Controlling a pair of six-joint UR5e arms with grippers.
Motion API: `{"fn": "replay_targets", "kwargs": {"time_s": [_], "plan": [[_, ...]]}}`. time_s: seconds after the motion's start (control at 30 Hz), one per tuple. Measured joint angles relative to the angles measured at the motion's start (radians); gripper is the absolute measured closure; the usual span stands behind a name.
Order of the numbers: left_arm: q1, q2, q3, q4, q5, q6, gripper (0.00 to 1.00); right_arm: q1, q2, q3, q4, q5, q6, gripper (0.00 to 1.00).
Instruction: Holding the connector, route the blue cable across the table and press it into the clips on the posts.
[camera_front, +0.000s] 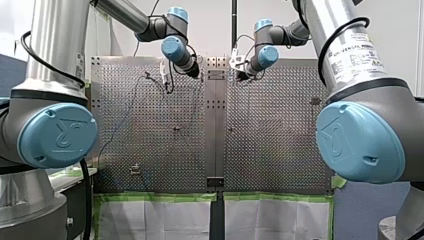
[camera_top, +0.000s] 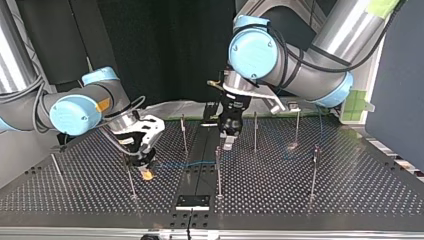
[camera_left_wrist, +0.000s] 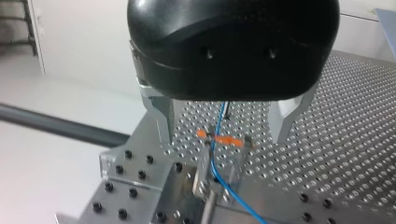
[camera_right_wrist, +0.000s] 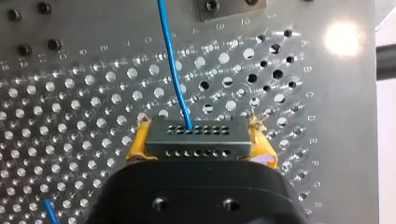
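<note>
My right gripper is shut on the grey connector, which sits between its yellow pads. The blue cable leaves the connector and runs ahead over the perforated table. In the top view my right gripper is low over the table at the left, and the blue cable stretches from it toward the middle. My left gripper hangs open above a post; the orange-marked clip and the blue cable lie between its metal fingers. The top view shows my left gripper near the centre.
Several thin posts stand on the table, among them a centre post, a rear post and one toward the right. A black plate is bolted on the central strip near the top view's front edge.
</note>
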Motion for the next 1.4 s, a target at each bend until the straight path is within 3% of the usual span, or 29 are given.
{"fn": "replay_targets", "kwargs": {"time_s": [0.27, 0.7, 1.03, 1.2, 1.4], "plan": [[-0.067, -0.029, 0.029, 0.053, -0.065, 0.035, 0.0, -0.003, 0.0, 0.0, 0.003, 0.002, -0.001, 1.0], [-0.169, -0.131, 0.131, 0.018, -0.17, 0.063, 0.0, -0.003, 0.0, 0.0, 0.003, 0.002, -0.002, 1.0], [-0.177, -0.214, 0.215, 0.014, -0.255, 0.065, 0.0, -0.003, 0.0, 0.0, 0.002, 0.002, -0.002, 1.0], [-0.167, -0.229, 0.26, 0.017, -0.302, 0.066, 0.0, -0.003, 0.0, 0.0, 0.002, 0.002, -0.002, 1.0], [-0.156, -0.231, 0.282, 0.017, -0.312, 0.068, 0.0, -0.003, 0.0, 0.0, 0.001, 0.002, -0.002, 1.0]]}}
